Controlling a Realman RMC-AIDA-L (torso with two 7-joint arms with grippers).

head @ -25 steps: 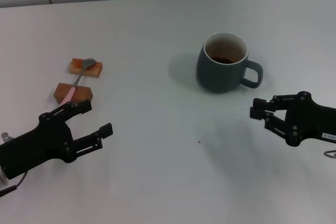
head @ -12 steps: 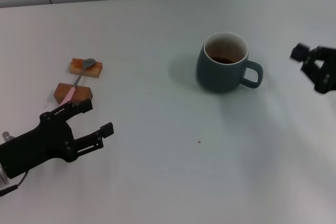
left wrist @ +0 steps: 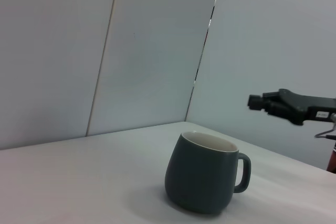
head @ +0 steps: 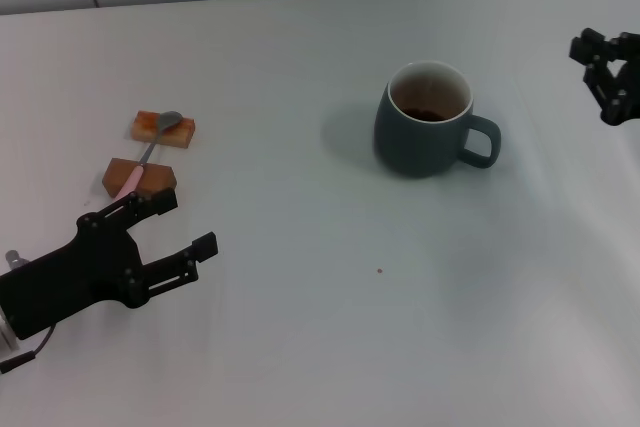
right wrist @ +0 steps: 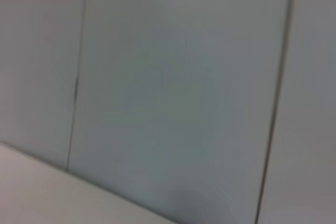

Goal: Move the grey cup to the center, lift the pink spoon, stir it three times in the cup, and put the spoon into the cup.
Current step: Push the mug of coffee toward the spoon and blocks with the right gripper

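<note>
Swung up and away to the far right, the right gripper [head: 606, 75], fingers unreadable, could clip the rounded blue-grey ceramic cup's [head: 425, 119] handle on approach, while the left gripper [head: 172, 232] waits spread near the pink-handled spoon [head: 140, 165].

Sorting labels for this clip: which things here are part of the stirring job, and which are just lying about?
Part of the job: grey cup; pink spoon; left gripper, open, near the spoon; right gripper, at the table's right edge.
Lying about: two brown blocks under the spoon.
</note>
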